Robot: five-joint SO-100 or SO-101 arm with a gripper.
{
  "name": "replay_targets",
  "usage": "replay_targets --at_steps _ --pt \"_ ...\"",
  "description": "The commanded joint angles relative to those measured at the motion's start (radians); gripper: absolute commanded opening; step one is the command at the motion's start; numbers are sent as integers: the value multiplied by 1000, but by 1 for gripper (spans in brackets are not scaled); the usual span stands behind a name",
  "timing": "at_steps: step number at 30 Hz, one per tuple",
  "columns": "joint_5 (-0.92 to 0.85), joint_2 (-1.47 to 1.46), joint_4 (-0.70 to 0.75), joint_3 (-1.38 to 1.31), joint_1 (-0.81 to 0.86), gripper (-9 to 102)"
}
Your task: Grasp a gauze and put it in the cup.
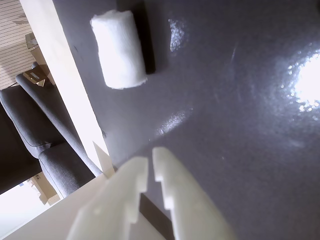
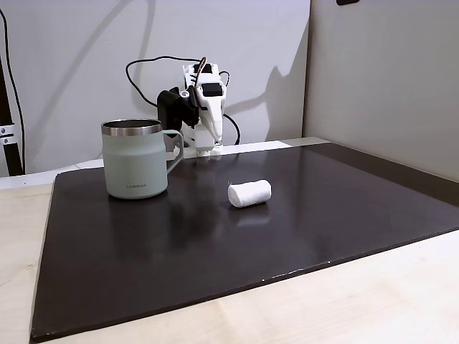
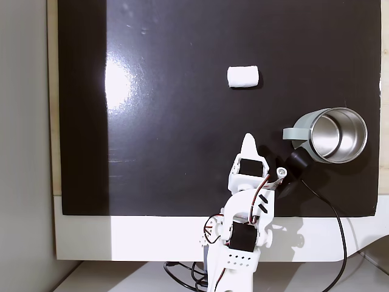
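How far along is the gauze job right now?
Nothing looks done yet: the gauze lies on the dark mat, apart from the cup, whose inside looks empty from above. In hand: nothing; the hand is nearly closed and empty, short of the roll. Left: reach, grasp, carry, drop.

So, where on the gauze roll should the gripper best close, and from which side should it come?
Probably across the middle of the gauze, coming down from above. It lies on its side on the dark mat, clear of the cup, so the fingers should straddle its short round width. The gripper is still apart.
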Motion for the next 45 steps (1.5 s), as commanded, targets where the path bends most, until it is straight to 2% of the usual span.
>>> replay_targets --at_steps 1,20,31,36,45 --pt "-46 11 -15 -9 -209 0" --pt "-48 11 -17 -9 -204 0" --pt "-29 3 71 -147 -207 0" --pt "31 -219 80 -337 -213 0" --pt "156 -733 199 -833 -187 0"
